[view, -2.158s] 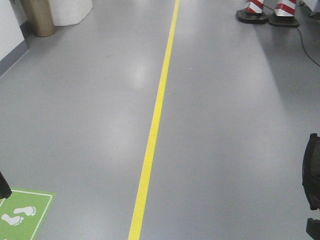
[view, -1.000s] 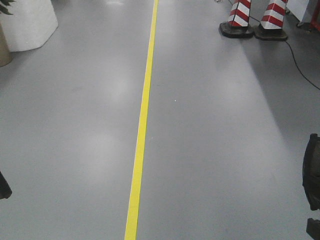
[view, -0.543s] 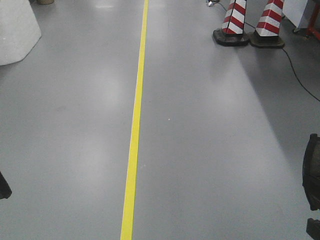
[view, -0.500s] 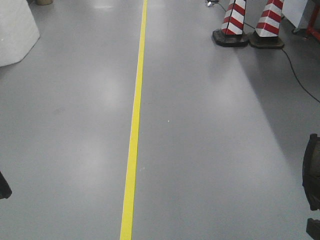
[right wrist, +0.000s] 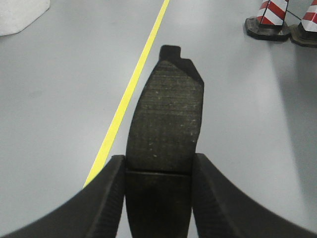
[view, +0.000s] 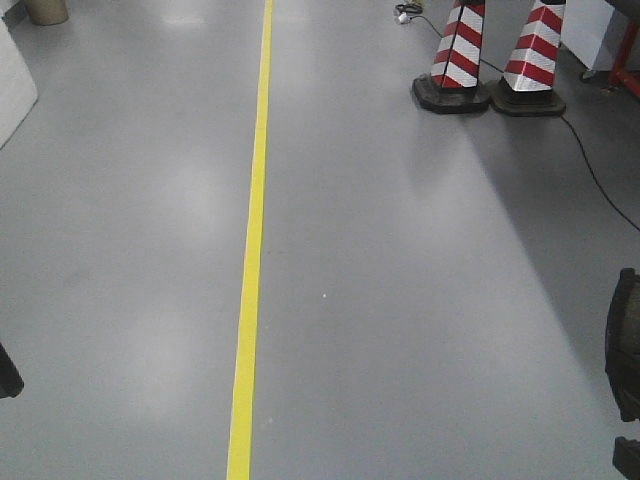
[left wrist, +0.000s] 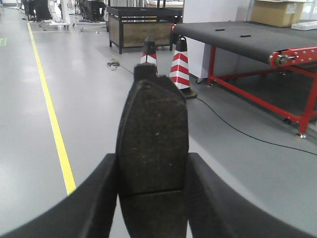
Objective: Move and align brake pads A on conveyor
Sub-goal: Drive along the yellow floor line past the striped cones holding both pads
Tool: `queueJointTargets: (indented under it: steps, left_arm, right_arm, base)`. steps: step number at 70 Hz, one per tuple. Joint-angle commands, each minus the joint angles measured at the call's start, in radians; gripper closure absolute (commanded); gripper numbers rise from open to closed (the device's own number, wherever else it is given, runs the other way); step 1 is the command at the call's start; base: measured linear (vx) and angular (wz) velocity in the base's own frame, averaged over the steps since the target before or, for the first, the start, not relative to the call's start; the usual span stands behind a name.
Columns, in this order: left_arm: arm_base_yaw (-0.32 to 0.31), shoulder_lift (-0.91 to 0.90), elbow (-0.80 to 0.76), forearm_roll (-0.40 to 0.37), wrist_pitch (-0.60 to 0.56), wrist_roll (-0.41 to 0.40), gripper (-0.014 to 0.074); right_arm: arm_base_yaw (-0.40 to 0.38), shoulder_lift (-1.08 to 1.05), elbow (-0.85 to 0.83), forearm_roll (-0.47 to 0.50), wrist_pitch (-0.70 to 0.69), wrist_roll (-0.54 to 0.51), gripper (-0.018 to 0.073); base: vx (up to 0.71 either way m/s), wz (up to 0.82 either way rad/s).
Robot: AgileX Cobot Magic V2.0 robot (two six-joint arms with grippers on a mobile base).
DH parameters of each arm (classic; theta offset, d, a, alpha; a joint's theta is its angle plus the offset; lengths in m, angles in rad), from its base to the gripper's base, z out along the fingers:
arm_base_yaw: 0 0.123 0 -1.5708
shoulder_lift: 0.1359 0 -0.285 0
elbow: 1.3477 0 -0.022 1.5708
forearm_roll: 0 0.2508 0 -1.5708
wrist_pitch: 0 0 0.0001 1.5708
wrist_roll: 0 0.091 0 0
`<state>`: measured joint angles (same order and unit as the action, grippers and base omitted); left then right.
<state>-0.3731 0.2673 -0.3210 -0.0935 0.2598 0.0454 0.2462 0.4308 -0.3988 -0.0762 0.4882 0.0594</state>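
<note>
In the left wrist view, my left gripper point(left wrist: 152, 166) is shut on a dark grey brake pad point(left wrist: 153, 124) that stands up between the fingers, its thin groove just below the fingertips. In the right wrist view, my right gripper point(right wrist: 159, 166) is shut on a second brake pad point(right wrist: 168, 119) the same way, over the grey floor. The conveyor point(left wrist: 233, 37), a dark belt on a red frame, stands far off at the upper right of the left wrist view. Two small dark pieces point(left wrist: 245, 35) lie on its belt, too small to identify.
A yellow floor line point(view: 250, 260) runs ahead over the grey floor. Two red-and-white cones point(view: 455, 60) stand at the right with a black cable point(view: 595, 175) trailing from them. A wooden crate point(left wrist: 138, 27) stands far behind. Dark arm parts show at the front view's edges point(view: 625, 350).
The front view has travelled forward along the yellow line. The cones have come closer and lower in frame, and the green footprint mat has slid out of view, the white object only partly.
</note>
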Motion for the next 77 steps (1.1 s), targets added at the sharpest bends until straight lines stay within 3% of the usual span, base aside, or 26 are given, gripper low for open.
queueJointTargets:
  steps: [1, 77]
  left_arm:
    - [-0.007, 0.006, -0.027, -0.007, -0.103, -0.001, 0.0594]
    - [-0.007, 0.006, -0.027, -0.007, -0.104, -0.001, 0.0594]
  right_arm:
    - [-0.006, 0.002, -0.030, -0.009, -0.093, -0.006, 0.0524]
    - [-0.006, 0.002, -0.030, -0.009, -0.094, -0.006, 0.0524]
  base:
    - [0.59, -0.04]
    - [0.63, 0.01]
